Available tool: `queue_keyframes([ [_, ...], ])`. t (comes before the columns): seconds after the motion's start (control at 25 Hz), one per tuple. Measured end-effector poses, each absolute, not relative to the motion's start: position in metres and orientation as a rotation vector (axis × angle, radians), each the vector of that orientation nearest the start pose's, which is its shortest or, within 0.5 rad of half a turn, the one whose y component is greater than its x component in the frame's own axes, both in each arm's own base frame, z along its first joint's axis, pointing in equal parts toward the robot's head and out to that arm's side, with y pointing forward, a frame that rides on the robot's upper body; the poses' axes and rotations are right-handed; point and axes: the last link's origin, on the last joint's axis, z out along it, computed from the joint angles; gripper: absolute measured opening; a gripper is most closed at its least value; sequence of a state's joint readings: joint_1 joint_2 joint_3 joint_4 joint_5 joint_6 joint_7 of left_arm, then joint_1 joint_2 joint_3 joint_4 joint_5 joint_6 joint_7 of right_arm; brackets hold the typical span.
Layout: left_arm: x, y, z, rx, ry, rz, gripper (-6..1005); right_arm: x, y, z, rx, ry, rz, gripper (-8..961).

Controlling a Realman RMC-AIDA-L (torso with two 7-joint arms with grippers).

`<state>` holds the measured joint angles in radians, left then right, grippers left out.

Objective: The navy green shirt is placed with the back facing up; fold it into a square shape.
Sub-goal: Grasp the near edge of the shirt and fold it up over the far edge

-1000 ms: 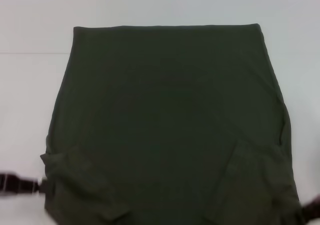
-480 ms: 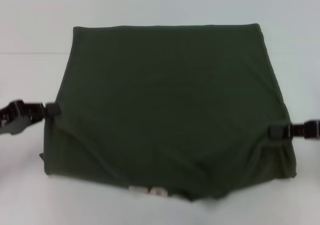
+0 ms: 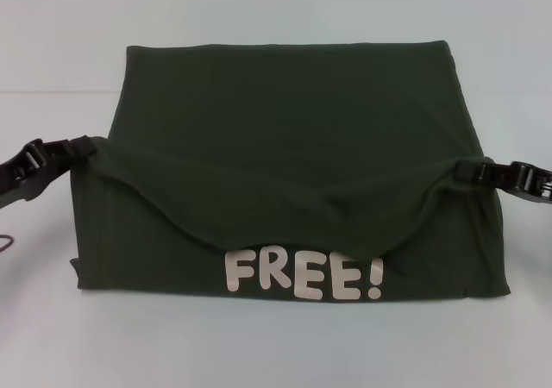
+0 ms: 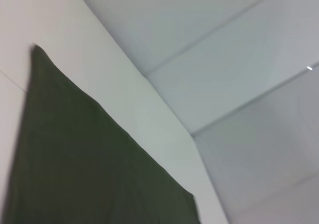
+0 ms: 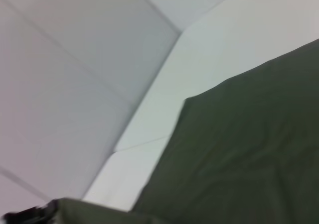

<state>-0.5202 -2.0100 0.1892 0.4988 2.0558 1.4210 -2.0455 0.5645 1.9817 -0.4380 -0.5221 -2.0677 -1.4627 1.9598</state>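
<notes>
The navy green shirt (image 3: pixel 289 147) is lying spread on the white tabletop (image 3: pixel 276 353), w/ its near edge being lifted up and over toward the far side. Left gripper (image 3: pixel 84 147) is pinching the cloth at the shirt's left edge, right gripper (image 3: pixel 464 171) is pinching it at the right edge, both raised off the tabletop. The fold between them is sagging in the middle, and under it pale lettering (image 3: pixel 302 276) reading "FREE!" is showing.
</notes>
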Motion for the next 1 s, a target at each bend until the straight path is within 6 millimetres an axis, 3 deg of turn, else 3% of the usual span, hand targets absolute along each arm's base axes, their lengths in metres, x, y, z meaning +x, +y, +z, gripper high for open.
queue_keyframes([
  [0.28, -0.331, 0.352, 0.048, -1.749, -1.644, -1.171, 1, 0.313, 0.364, 0.031, -2.084, 1.508, 0.843, 68],
  [0.6, -0.321, 0.365, 0.038, -1.733, -1.607, -1.187, 2, 0.307, 0.371, 0.028, -2.057, 1.459, 0.892, 69],
  [1.0, -0.312, 0.378, 0.044, -1.677, -1.531, -1.259, 2, 0.302, 0.377, 0.030, -2.012, 1.426, 0.952, 69],
])
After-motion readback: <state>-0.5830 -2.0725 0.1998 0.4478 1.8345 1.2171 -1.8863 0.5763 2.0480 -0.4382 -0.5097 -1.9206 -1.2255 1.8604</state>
